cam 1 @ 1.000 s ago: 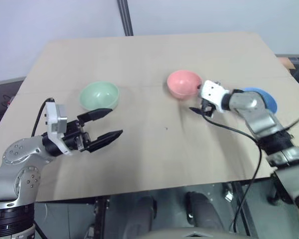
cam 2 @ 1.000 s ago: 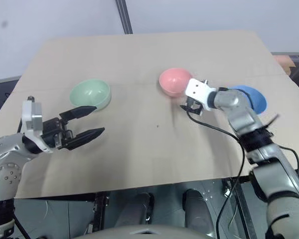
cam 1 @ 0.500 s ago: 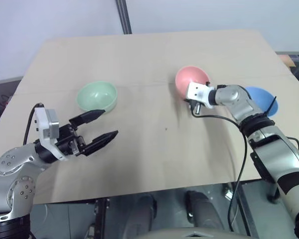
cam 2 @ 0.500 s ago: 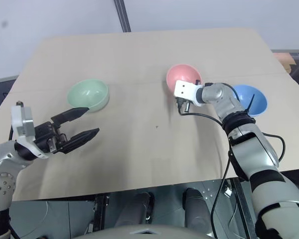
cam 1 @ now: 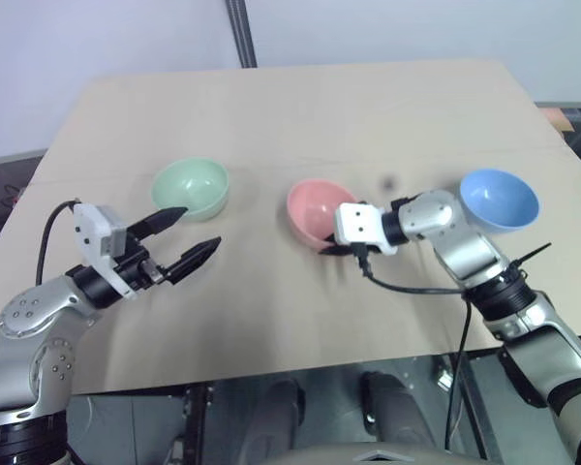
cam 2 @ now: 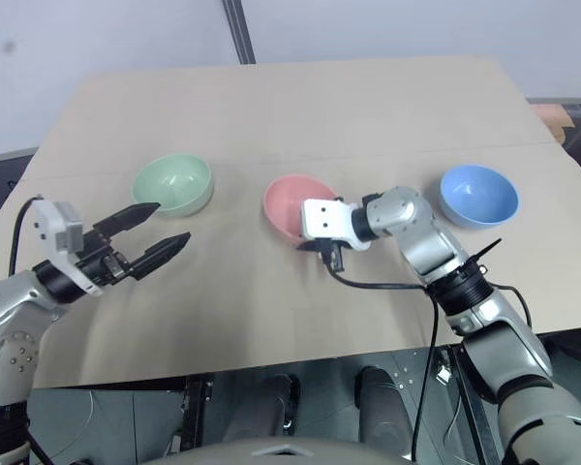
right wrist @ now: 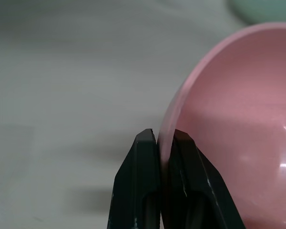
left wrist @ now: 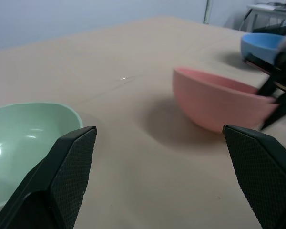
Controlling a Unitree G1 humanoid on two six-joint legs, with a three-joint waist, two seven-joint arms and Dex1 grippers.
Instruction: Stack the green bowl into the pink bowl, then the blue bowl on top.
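Observation:
My right gripper (right wrist: 165,139) is shut on the near rim of the pink bowl (cam 1: 313,209), one finger inside and one outside. The bowl is near the middle of the table. The green bowl (cam 1: 191,186) sits upright to its left. My left gripper (cam 1: 199,229) hovers just in front of the green bowl, open and holding nothing. Its fingers (left wrist: 71,164) frame the green bowl (left wrist: 24,138) and the pink bowl (left wrist: 214,102) in the left wrist view. The blue bowl (cam 1: 499,199) stands alone at the right, behind my right forearm.
The bowls rest on a tan tabletop (cam 1: 300,107) whose near edge runs just in front of both arms. A dark pole (cam 1: 239,31) rises behind the far edge. A black cable (cam 1: 416,288) loops from my right wrist over the table.
My right gripper closed on the pink bowl's rim and pulled it left and nearer, from beside the blue bowl to the table's middle. My left gripper edged left and turned a little.

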